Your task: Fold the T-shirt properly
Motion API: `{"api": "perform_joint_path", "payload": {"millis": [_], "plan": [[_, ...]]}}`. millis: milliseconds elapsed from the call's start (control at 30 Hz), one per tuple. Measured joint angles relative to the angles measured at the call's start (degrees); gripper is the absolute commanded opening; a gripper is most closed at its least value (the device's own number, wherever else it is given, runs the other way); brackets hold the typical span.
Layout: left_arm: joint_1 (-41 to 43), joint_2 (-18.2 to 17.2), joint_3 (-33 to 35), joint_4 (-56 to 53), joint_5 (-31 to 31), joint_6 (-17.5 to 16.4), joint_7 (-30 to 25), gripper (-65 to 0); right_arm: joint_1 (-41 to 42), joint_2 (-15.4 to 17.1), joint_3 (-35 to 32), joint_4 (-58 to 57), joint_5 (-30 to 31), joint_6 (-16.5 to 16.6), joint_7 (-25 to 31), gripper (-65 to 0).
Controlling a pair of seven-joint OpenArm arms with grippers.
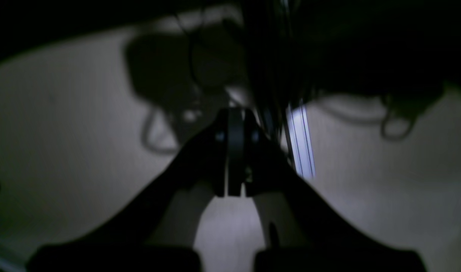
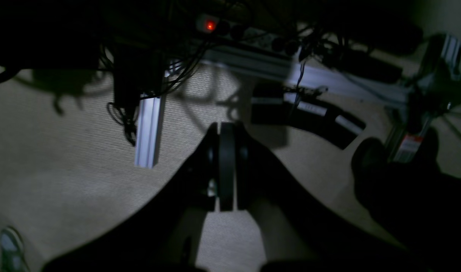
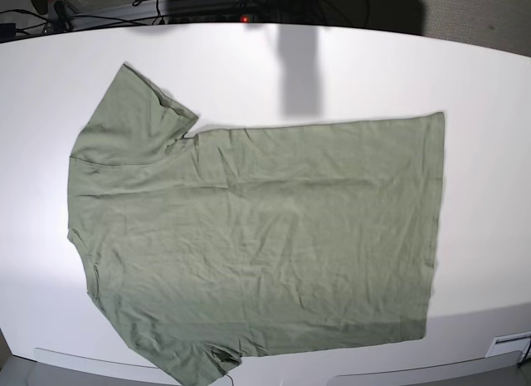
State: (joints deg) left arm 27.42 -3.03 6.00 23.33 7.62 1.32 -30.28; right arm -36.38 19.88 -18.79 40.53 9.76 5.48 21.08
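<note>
One T-shirt, olive green and lightly wrinkled, spread flat across the white counter, collar end toward the base view's left, hem toward its right, one sleeve pointing to the far edge. Left end effector pressed together on nothing, hanging over pale carpet near an aluminium rail. Right end effector likewise pinched together and empty, above carpet, with cables and a red-lit power strip beyond. Neither end effector seen in the base view.
</note>
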Motion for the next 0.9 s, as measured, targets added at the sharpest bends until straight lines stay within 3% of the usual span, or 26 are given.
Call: {"api": "perform_joint_path", "payload": {"millis": [267, 400, 567, 700, 900], "plan": [[8.5, -2.6, 0.0, 14.0, -9.4, 2.2, -0.5, -65.0, -10.4, 4.3, 0.0, 13.0, 0.0, -0.1, -1.0, -65.0], [16.7, -3.0, 0.0, 23.5, -9.8, 2.8, 2.3, -65.0, -15.5, 5.4, 0.0, 16.1, -0.8, -0.9, -1.2, -65.0], [24.0, -4.8, 0.0, 34.9, -13.3, 6.4, 1.9, -65.0, -22.6, 5.9, 0.1, 19.9, -0.7, -10.0, 0.9, -65.0], [28.2, -5.9, 0.0, 41.5, -13.3, 7.1, 2.1, -65.0, -27.3, 6.2, 0.0, 24.6, -1.1, -12.8, 6.0, -65.0], [32.8, -6.9, 0.0, 50.5, -13.3, 8.4, 2.1, -65.0, -29.9, 7.8, 0.2, 31.4, -6.6, -20.3, 5.9, -65.0]]}}
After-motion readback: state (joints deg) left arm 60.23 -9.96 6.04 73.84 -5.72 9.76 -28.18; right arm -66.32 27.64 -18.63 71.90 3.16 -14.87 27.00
